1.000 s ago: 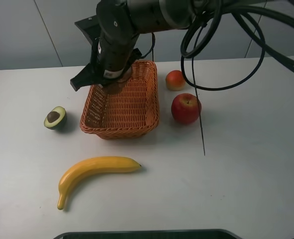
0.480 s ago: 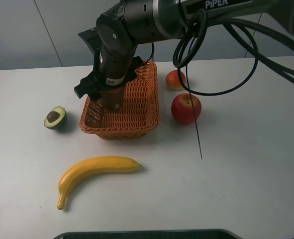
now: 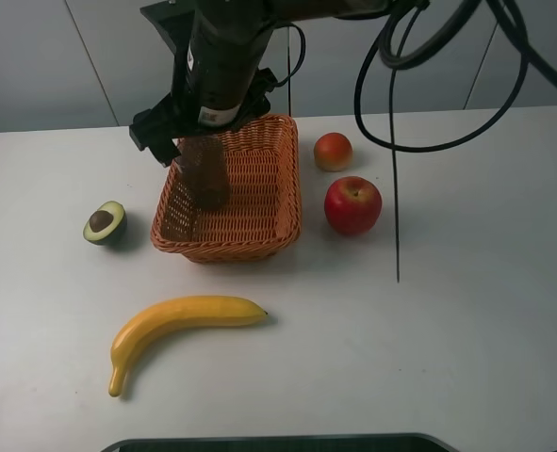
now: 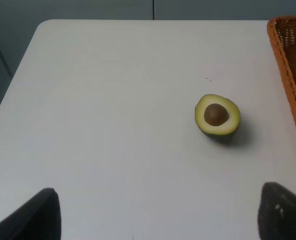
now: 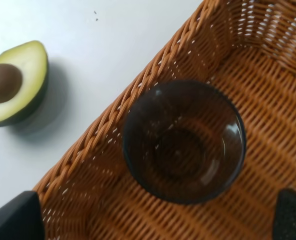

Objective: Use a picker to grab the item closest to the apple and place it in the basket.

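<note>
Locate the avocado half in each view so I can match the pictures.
Exterior high: avocado half on the table, left of the basket, apart from it.
Left wrist: avocado half on bare table, beside the basket's rim.
Right wrist: avocado half on the table, outside the basket's wall.
Shared landmark: the basket.

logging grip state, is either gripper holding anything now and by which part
Nothing is held: right gripper is open above the dark cup standing in the basket; left gripper open, empty.
</note>
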